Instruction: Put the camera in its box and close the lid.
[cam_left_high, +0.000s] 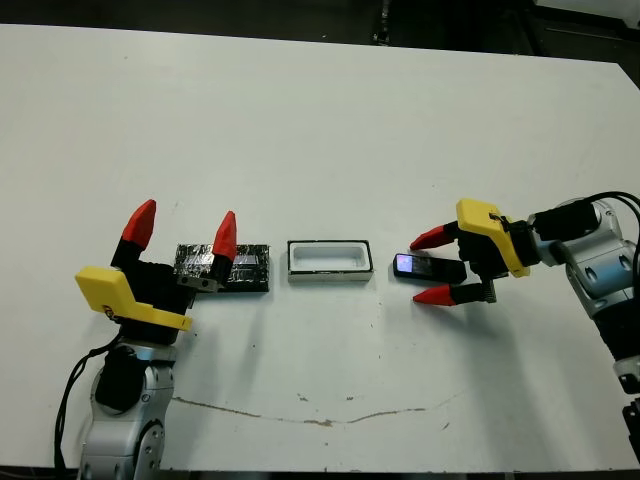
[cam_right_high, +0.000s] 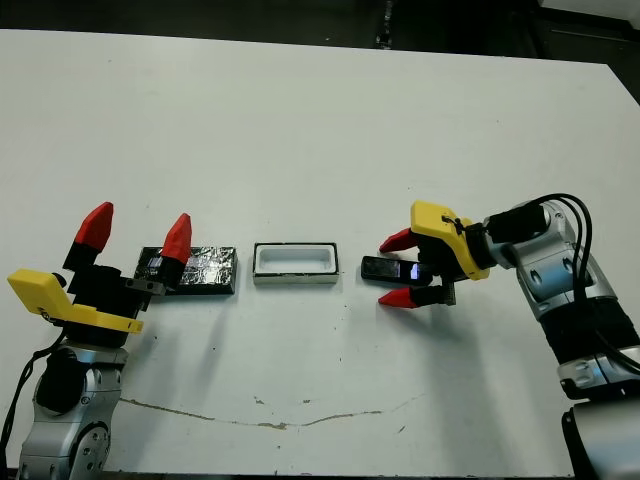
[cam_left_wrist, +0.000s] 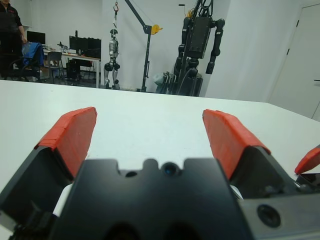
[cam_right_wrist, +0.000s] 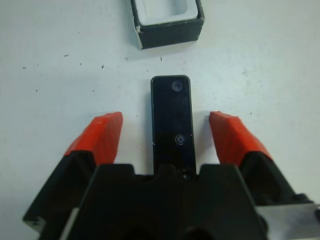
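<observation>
Camera (cam_left_high: 428, 267) flanked by the spread right hand (cam_left_high: 434, 267) on the worktop (cam_left_high: 320, 110)
It is laid flat just right of the open white box (cam_left_high: 328, 262), between red fingertips (cam_right_wrist: 102, 132) that are not touching it; the left hand (cam_left_high: 182, 230) is held spread over the near end of the lid (cam_left_high: 240, 266), left of the box

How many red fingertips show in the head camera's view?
4. Two on the left gripper, raised at the lid, left of the box. Two on the right gripper, either side of the camera. None looks hidden.
</observation>
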